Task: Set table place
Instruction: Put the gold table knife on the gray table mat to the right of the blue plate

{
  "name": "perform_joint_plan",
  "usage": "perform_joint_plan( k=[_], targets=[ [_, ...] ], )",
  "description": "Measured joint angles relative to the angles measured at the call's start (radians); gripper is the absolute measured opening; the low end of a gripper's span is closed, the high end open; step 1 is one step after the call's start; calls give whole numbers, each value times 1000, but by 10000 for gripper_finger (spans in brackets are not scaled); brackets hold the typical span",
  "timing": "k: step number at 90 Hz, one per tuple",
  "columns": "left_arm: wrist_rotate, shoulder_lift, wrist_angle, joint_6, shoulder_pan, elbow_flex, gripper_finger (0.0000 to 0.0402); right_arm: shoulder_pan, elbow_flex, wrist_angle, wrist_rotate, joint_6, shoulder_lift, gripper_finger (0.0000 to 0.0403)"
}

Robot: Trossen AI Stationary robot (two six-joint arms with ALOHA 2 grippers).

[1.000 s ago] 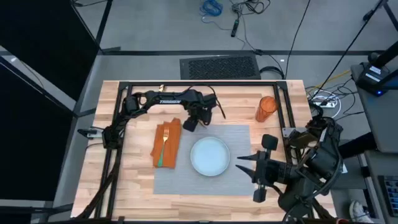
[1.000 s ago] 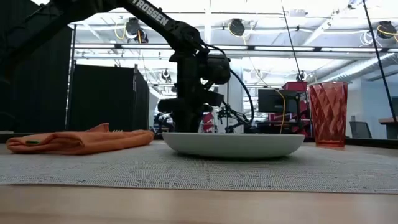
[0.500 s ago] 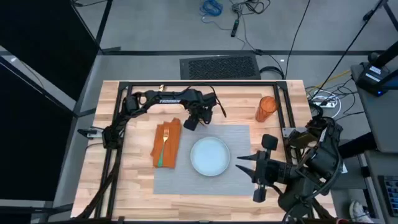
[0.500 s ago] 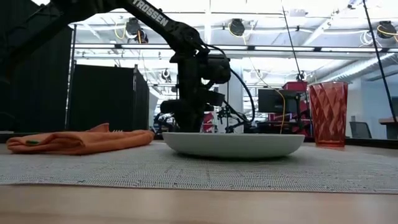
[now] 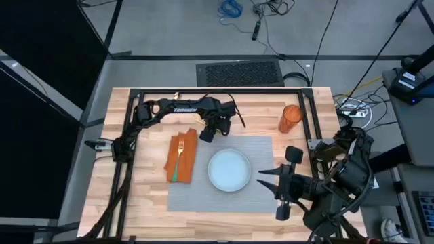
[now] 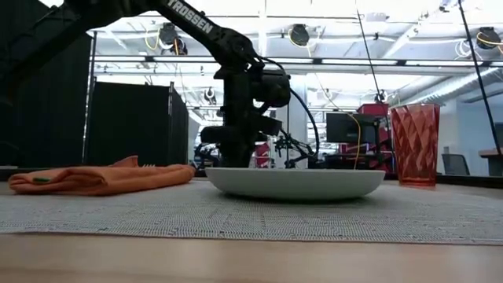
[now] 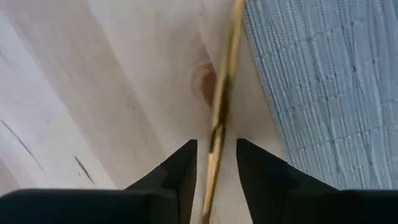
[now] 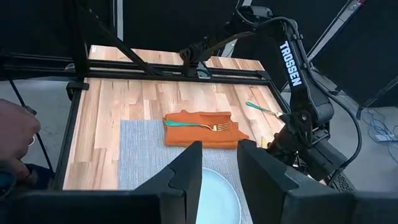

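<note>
– Grey rectangular woven placemat [image 5: 261, 152]: where does it lie?

– On the light wooden butcher-block table [image 5: 146, 203], towards the near edge and a little right of the middle. Its near edge runs just inside the table's near edge, and its right edge stops short of the black metal frame [image 5: 224, 91].

– What sits on it?

– A round pale blue-white plate [image 5: 229, 170], near the middle. The mat's right strip and near corners are bare. A folded orange cloth napkin [image 5: 188, 152] overlaps the left edge, with a gold fork with a green handle [image 5: 179, 157] on top.

– And the left gripper [image 5: 207, 134]?

– Low at the mat's far left corner. Its dark fingers [image 7: 180, 174] are slightly parted on either side of a thin gold utensil [image 7: 217, 124], which lies on bare wood just beside the mat's edge. I cannot tell whether they touch it.

– The right gripper [image 5: 263, 180]?

– At the mat's right edge, with its fingers spread and nothing between them.

– Where is there room?

– There is bare wood along the table's left side. A ribbed orange-red tumbler [image 5: 290, 118] stands by the far right corner, well apart from the mat. A person's hand [image 8: 15, 140] shows beyond the table's edge.
</note>
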Motion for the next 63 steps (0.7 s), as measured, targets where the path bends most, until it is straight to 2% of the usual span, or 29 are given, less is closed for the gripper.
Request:
perform_joint_plan(
  k=[11, 30, 41, 51, 63],
  targets=[
    [17, 3, -40, -2, 0, 1, 98, 0, 0, 0, 0, 0, 0, 86],
    [63, 118, -75, -26, 1, 18, 98, 0, 0, 7, 2, -1, -1, 86],
    [70, 129, -72, -2, -16, 19, 98, 0, 0, 5, 3, 0, -1, 86],
    [71, 136, -115, 5, -19, 80, 98, -8, 0, 1, 3, -14, -1, 86],
    [138, 143, -140, -22, -1, 169, 95, -21, 0, 0, 3, -28, -1, 86]
  ],
)
